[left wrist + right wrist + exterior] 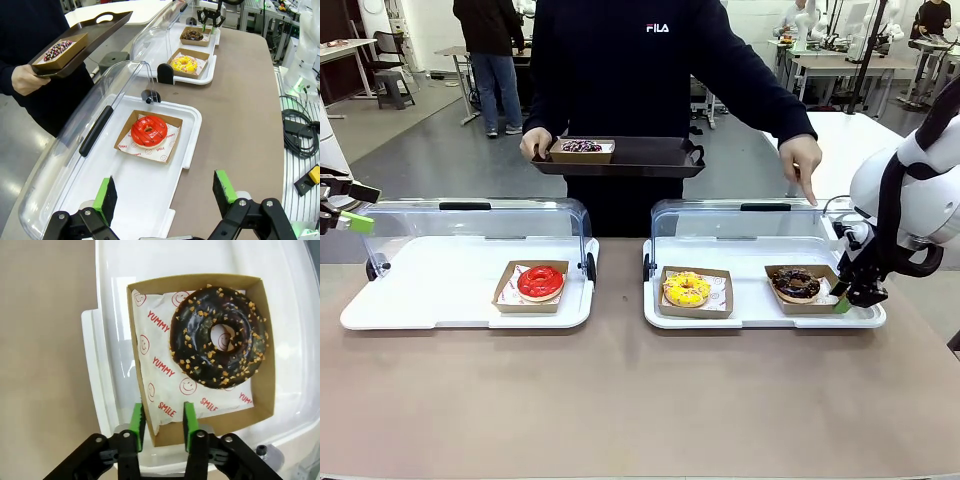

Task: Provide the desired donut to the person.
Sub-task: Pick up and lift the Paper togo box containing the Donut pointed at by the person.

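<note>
Chocolate donut (pixel 195 340) lies flat; right end effector (pixel 161 427) is closing on its box (pixel 195 281).

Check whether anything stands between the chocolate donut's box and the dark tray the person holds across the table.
Yes: the raised clear lid stands along the far side of the box, between it and the dark tray. The person's pointing hand hangs above that lid. Lifting over it likely works.

Robot lab, rows of work tables (pixel 840 62), bare grey floor (pixel 410 150), loose cables (pixel 297 125)
</note>
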Motion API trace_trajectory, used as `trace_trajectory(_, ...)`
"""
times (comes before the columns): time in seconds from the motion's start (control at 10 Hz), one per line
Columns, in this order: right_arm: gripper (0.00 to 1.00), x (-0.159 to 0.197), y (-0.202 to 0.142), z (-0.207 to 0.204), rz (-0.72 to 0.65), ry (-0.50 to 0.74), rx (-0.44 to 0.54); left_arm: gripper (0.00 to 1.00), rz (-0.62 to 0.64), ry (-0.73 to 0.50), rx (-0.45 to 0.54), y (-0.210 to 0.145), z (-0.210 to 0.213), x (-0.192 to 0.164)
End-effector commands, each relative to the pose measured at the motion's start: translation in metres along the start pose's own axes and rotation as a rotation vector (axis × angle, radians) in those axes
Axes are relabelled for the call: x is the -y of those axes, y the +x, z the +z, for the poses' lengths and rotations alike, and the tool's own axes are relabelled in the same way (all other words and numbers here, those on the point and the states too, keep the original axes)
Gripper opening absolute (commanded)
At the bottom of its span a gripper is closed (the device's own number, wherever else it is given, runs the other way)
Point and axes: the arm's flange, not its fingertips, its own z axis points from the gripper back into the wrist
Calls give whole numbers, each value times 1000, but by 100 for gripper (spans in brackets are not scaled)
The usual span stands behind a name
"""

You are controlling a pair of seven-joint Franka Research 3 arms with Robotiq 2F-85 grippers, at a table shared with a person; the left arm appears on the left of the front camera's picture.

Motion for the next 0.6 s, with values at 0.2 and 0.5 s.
trace_trajectory(0.2, 0, 9, -4, -13, 1, 12, -39, 100, 1, 1, 3, -1, 1, 0)
trace_trajectory(0.5, 0, -5, 4, 5, 42, 12, -35, 100, 1, 1, 3, -1, 1, 0)
